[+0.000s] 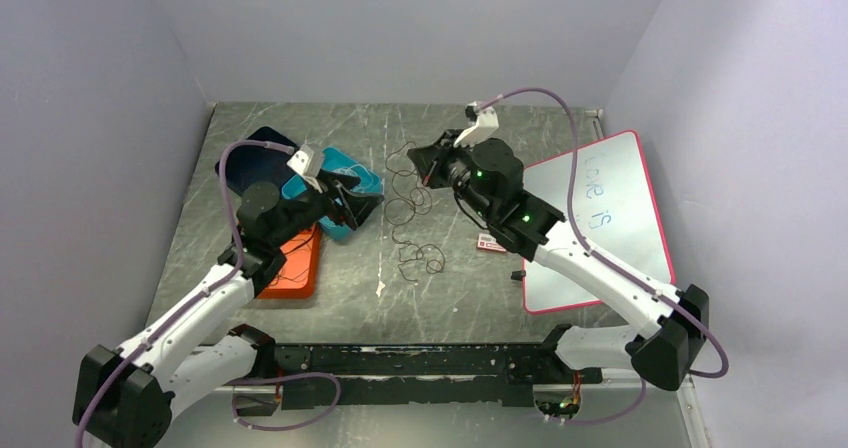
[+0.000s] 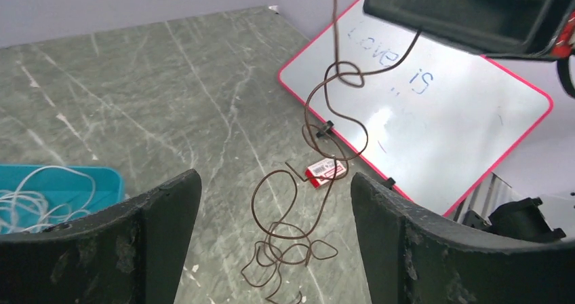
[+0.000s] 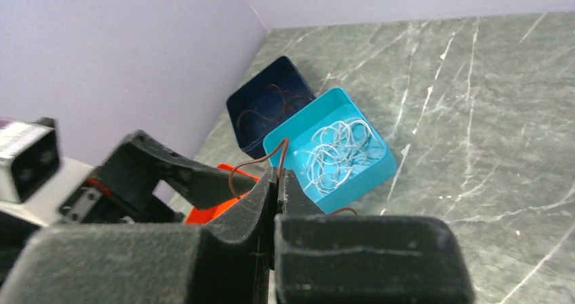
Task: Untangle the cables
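Observation:
A thin dark brown cable [image 1: 410, 208] hangs in curly loops from my right gripper [image 1: 432, 165], its lower coils lying on the marble table. In the right wrist view the jaws [image 3: 276, 175] are shut on this brown cable [image 3: 252, 160]. My left gripper [image 1: 357, 208] is open and empty beside the hanging cable. In the left wrist view the cable's loops [image 2: 298, 233] show between and beyond the spread fingers [image 2: 166, 229]. Whitish-grey cables [image 3: 339, 148] lie in a teal box [image 3: 352, 178]. Another brown cable lies in a dark blue box [image 3: 251, 124].
An orange tray [image 1: 297, 263] lies under the left arm. A pink-edged whiteboard [image 1: 600, 208] lies at the right, with a small red-and-white box [image 1: 491, 243] by its left edge. The teal box [image 1: 352, 168] and dark blue box [image 1: 250, 153] stand at the back left.

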Robot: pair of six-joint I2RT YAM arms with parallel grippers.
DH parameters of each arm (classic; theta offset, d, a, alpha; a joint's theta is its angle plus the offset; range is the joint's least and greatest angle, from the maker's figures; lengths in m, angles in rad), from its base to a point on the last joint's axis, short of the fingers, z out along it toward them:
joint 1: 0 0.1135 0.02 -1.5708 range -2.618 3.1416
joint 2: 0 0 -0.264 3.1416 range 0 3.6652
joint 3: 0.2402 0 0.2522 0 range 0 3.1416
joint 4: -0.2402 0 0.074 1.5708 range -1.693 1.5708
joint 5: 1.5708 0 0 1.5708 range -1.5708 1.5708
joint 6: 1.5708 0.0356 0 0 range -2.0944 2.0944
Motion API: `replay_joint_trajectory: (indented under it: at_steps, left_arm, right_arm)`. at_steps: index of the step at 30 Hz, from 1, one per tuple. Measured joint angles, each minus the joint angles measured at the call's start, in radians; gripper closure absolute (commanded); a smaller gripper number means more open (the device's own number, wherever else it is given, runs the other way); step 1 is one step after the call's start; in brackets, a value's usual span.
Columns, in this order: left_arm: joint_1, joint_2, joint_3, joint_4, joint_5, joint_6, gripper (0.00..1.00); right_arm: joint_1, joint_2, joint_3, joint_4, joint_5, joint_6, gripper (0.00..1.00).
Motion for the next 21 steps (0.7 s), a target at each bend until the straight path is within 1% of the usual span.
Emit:
replay_joint_trajectory:
  at_steps: [11, 16, 21]
  left_arm:
    - [-0.039, 0.15, -0.013, 0.296, 0.087, -0.105, 0.09]
    - [-0.086, 0.189, -0.001, 0.373, 0.094, -0.118, 0.09]
    - [-0.103, 0.286, 0.011, 0.491, 0.093, -0.146, 0.1]
  right_arm:
    - [-0.002, -0.047, 0.003, 0.04, -0.043, 0.101, 1.0]
    - [-0.003, -0.048, 0.003, 0.055, -0.063, 0.132, 1.0]
    - [-0.003, -0.048, 0.003, 0.082, -0.101, 0.169, 1.0]
